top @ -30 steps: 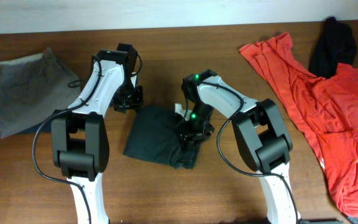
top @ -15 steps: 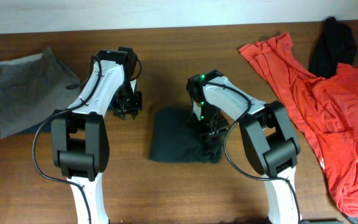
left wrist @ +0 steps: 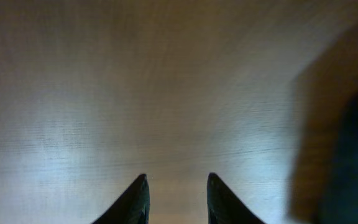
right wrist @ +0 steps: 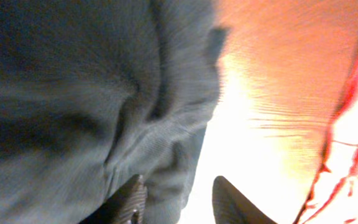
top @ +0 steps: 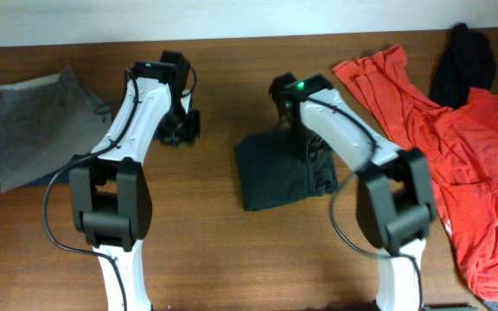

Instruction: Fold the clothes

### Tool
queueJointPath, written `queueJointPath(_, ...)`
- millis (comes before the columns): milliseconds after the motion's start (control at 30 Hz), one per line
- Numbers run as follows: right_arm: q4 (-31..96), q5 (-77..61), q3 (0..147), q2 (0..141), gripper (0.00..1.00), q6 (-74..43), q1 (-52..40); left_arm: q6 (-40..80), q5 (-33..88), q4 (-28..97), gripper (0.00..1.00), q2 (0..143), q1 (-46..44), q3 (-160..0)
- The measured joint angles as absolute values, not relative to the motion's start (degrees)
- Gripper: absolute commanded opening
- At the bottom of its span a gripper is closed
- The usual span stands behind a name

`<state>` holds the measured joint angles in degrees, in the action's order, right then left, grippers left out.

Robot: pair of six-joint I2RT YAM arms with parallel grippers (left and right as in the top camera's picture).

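A folded black garment (top: pixel 277 173) lies on the table at the middle. My right gripper (top: pixel 311 157) is low over its right edge. In the right wrist view the dark cloth (right wrist: pixel 73 93) fills the left side, and my right gripper (right wrist: pixel 179 182) stands open with the cloth's edge between the fingers; a gap of bare table shows beside the right finger. My left gripper (top: pixel 182 130) is off to the left of the garment. In the left wrist view it (left wrist: pixel 176 178) is open and empty over bare wood. No lettering shows on the folded garment.
An orange-red shirt (top: pixel 456 147) lies spread at the right, and its edge shows in the right wrist view (right wrist: pixel 353 143). Another black garment (top: pixel 463 65) lies at the back right. A grey garment (top: pixel 33 125) lies at the far left over something dark blue.
The black garment has slid to the right and a little back along with my right gripper. My left gripper has drawn back a little, away from the garment.
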<state>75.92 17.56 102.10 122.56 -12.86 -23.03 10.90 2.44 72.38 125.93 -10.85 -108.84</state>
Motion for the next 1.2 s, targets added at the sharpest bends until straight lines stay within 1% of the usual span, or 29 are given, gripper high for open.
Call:
queueJointPath(33, 75.99, 17.39, 103.11, 119.72, 0.46, -13.06, -23.03, 10.41, 3.40, 70.46, 0.40, 125.93, -10.85, -110.04)
queueJointPath(133, 76.14, 15.11, 104.62, 113.23, 0.45, -13.32, -23.00, 8.80, 7.11, 63.31, 0.41, 125.91, -10.85, -112.12)
queueJointPath(200, 76.99, 11.09, 105.43, 109.47, 0.46, -13.34, -23.03, 8.10, 9.96, 58.94, 0.41, 125.97, -10.92, -112.36)
queueJointPath(333, 78.00, 2.24, 104.64, 109.21, 0.46, -13.43, -23.09, 7.42, 12.25, 55.11, 0.41, 126.15, -11.90, -112.36)
queueJointPath(600, 75.57, -4.95, 97.14, 109.47, 0.46, -13.54, -23.35, 5.52, 13.19, 54.54, 0.41, 130.37, -16.86, -112.42)
queueJointPath(700, 71.35, -7.03, 92.53, 109.56, 0.46, -13.52, -23.35, 4.93, 13.34, 54.70, 0.41, 133.03, -19.05, -112.40)
queueJointPath(867, 64.07, -8.29, 84.40, 109.67, 0.46, -13.65, -23.35, 4.47, 13.43, 57.47, 0.41, 134.50, -20.47, -112.40)
queueJointPath(933, 60.75, -8.27, 80.44, 109.84, 0.45, -13.78, -23.33, 4.27, 13.56, 61.08, 0.40, 134.52, -20.51, -112.40)
queueJointPath(967, 57.65, -7.81, 77.73, 109.97, 0.45, -13.78, -23.33, 4.23, 13.52, 63.92, 0.36, 134.52, -20.49, -112.51)
queueJointPath(1000, 56.66, -7.57, 76.86, 110.00, 0.45, -13.76, -23.33, 4.21, 13.54, 65.56, 0.27, 134.52, -20.47, -112.51)
queueJointPath(1033, 54.89, -6.52, 74.87, 110.02, 0.45, -13.78, -23.35, 4.03, 13.54, 68.31, 0.25, 134.52, -20.45, -112.51)
queueJointPath(1200, 52.77, -1.17, 72.73, 110.02, 0.46, -13.78, -23.35, 3.86, 13.54, 75.94, 0.23, 134.52, -20.82, -112.49)
